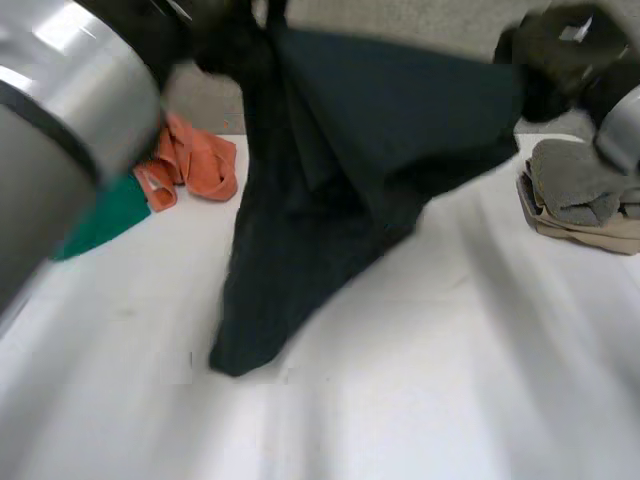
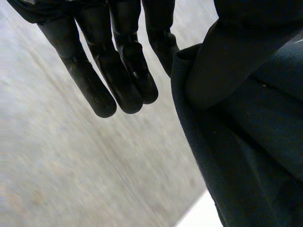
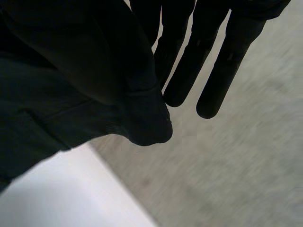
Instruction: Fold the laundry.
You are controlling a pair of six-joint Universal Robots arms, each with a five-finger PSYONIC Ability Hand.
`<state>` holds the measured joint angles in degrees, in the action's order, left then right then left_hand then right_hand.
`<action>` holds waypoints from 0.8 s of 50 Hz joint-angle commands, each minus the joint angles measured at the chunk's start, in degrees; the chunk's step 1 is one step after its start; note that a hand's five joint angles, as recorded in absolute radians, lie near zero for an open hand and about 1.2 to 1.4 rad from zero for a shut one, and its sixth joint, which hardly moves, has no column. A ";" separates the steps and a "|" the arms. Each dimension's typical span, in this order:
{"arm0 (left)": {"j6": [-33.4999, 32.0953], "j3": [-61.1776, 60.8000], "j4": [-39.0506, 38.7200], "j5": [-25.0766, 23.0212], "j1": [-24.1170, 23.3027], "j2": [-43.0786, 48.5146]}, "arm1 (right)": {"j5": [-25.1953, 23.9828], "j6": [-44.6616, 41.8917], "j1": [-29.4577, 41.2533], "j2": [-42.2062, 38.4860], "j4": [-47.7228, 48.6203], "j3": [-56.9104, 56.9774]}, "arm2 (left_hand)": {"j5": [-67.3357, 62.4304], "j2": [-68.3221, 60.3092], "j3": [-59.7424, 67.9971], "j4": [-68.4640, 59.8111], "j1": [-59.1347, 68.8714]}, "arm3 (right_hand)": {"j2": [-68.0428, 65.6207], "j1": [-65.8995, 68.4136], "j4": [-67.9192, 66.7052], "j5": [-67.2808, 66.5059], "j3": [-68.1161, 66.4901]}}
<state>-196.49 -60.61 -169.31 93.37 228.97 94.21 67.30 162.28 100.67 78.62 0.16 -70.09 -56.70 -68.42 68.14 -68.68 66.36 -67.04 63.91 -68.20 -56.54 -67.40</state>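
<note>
A dark, nearly black garment (image 1: 330, 200) hangs in the air over the white table (image 1: 450, 380), stretched between both hands, with its lowest tip hanging free above the tabletop. My left hand (image 1: 220, 45) holds its upper left corner. In the left wrist view the cloth (image 2: 246, 142) is pinched between the covered thumb and the nearest finger, while the other fingers (image 2: 123, 71) hang straight beside it. My right hand (image 1: 555, 55) holds the upper right corner. There the cloth (image 3: 57, 104) wraps the thumb and is pinched against straight fingers (image 3: 208, 61).
An orange cloth (image 1: 195, 160) and a green cloth (image 1: 110, 215) lie at the table's left. A stack of folded grey and beige laundry (image 1: 585, 195) sits at the right edge. My left arm (image 1: 60, 120) looms close at the left.
</note>
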 commanded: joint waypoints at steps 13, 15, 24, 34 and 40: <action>17.63 7.25 -0.31 -6.18 14.22 13.34 | 9.42 7.97 7.52 -11.37 -10.79 18.14 | -13.30 -11.58 11.86 -11.32 13.64 | -12.96 16.09 -11.80 -13.46 -12.60; 17.63 11.12 -0.40 -6.27 15.28 21.07 | 12.85 6.39 9.01 -16.21 -10.53 19.46 | -13.30 -11.58 11.86 -11.32 13.64 | -12.96 16.09 -11.80 -13.46 -12.60; 19.47 30.97 1.71 -6.62 18.18 47.71 | 29.46 -5.03 14.99 -34.84 2.02 25.61 | -13.30 -11.58 11.86 -11.32 13.64 | -12.96 16.09 -11.80 -13.46 -12.60; 21.06 56.30 3.99 -2.33 21.17 61.71 | 35.01 -18.48 19.74 -47.51 38.42 26.85 | 56.70 58.42 -58.14 58.68 -56.36 | 57.04 -53.91 58.20 56.54 57.40; 19.04 53.68 6.98 1.99 21.00 56.36 | 32.55 -16.13 19.21 -43.83 32.47 26.50 | 56.70 58.42 -58.14 58.68 -56.36 | 57.04 -53.91 58.20 56.54 57.40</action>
<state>-175.53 -4.83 -165.21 90.96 249.97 155.94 102.71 143.91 120.37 31.34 36.78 -43.04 -2.85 -11.92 11.87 -11.44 10.98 -11.66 12.37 -11.74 -2.64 -11.66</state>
